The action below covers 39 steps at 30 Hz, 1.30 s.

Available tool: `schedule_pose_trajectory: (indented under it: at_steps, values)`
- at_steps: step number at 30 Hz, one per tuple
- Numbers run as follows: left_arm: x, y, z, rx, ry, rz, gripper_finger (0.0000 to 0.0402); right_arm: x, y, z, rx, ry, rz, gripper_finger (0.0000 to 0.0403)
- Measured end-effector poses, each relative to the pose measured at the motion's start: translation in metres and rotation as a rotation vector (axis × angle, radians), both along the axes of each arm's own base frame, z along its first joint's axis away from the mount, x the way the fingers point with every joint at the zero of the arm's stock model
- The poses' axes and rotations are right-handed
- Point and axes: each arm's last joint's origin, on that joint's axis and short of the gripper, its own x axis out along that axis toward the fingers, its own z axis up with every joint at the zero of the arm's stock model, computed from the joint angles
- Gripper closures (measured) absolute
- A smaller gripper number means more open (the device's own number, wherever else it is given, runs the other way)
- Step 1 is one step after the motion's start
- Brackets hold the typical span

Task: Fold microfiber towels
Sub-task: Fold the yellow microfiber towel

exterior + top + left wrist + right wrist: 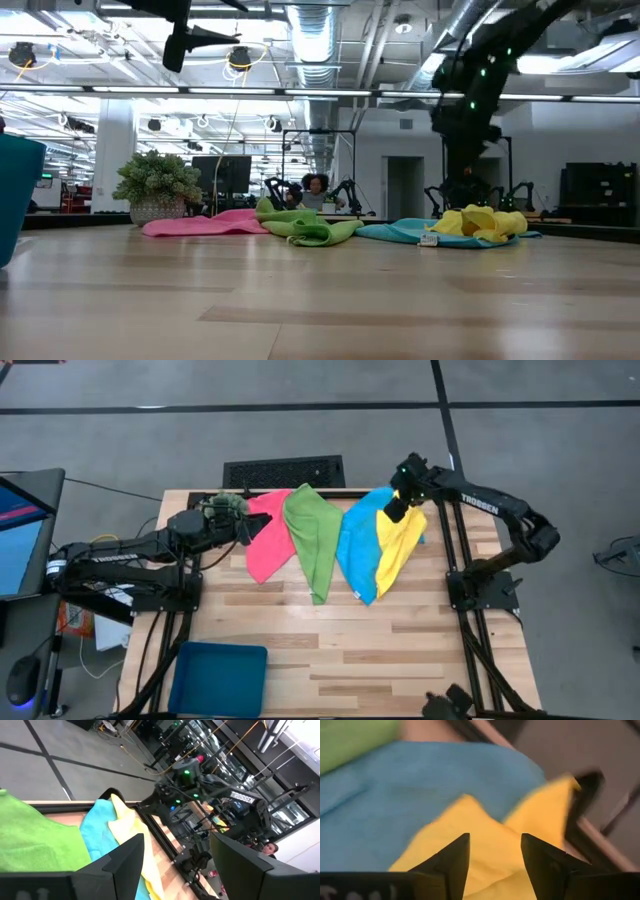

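from above we see four towels fanned along the far edge of the table (pixel 400 660): the pink towel (pixel 266 540), the green towel (pixel 313 535), the blue towel (pixel 357 550) and the yellow towel (pixel 398 545), each overlapping its neighbour, none folded yet. the right gripper (pixel 397 510) hangs over the far end of the yellow towel, and the left gripper (pixel 243 532) is held high over the pink towel's left side, next to a small plant (pixel 226 506); a teal tray (pixel 218 678) lies well behind the left arm, at the near corner. at table height the cloths lie as low, rumpled heaps, the yellow one (pixel 480 222) bunched on the blue (pixel 400 231), so we judge them light, limp and prone to sag or drag a neighbour when lifted. past the left gripper's fingers (pixel 125 862), which stand apart with nothing between them, we see green, blue and yellow cloth ahead and the right arm beyond. the right gripper's fingers (pixel 451 860) are also spread and empty, with yellow cloth directly beneath and ahead of them and blue cloth off to one side. we would pinch the yellow towel at a free corner or edge just ahead of the right gripper, taking only that one layer, since a grab in the middle would likely catch the blue towel under it.
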Motion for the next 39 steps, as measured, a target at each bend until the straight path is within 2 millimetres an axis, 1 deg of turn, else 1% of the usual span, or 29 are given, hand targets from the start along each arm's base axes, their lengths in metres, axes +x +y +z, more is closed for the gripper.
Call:
schedule_pose_trajectory:
  at_steps: [2, 4, 7, 13, 17, 21, 24, 29, 34, 39]
  values:
    - [0.0, 0.001, 0.0, 0.0, 0.0, 0.005, 0.0182, -0.006, -0.011, -0.011, 0.043, 0.007, -0.1, 0.0202]
    - [0.0, 0.002, 0.0, 0.0, 0.0, 0.009, 0.0182, -0.011, -0.021, -0.018, 0.058, 0.0, -0.164, 0.0201]
    - [-0.001, 0.002, 0.0, 0.0, -0.001, 0.014, 0.0182, -0.015, -0.031, -0.03, 0.076, 0.007, -0.204, 0.0199]
    - [-0.002, 0.006, 0.0, -0.025, -0.015, 0.035, 0.0182, -0.02, -0.053, -0.046, 0.072, 0.006, -0.247, 0.0203]
    - [-0.002, 0.008, 0.0, -0.038, -0.023, 0.05, 0.0182, -0.017, -0.073, -0.045, 0.062, 0.012, -0.246, 0.0204]
    - [-0.003, 0.011, 0.0, -0.038, -0.024, 0.067, 0.0182, -0.012, -0.092, -0.036, 0.014, 0.013, -0.251, 0.0204]
    - [-0.004, 0.013, 0.0, -0.038, -0.024, 0.077, 0.0182, -0.009, -0.102, -0.035, 0.003, 0.013, -0.252, 0.0205]
    - [-0.005, 0.016, 0.0, -0.037, -0.024, 0.093, 0.0182, -0.004, -0.108, -0.039, 0.011, 0.034, -0.219, 0.0204]
    - [-0.006, 0.019, 0.0, -0.038, -0.024, 0.109, 0.0182, 0.003, -0.105, -0.051, 0.056, 0.067, -0.192, 0.0207]
    - [-0.006, 0.019, 0.0, -0.038, -0.025, 0.111, 0.0182, 0.008, -0.102, -0.053, 0.061, 0.081, -0.16, 0.0206]
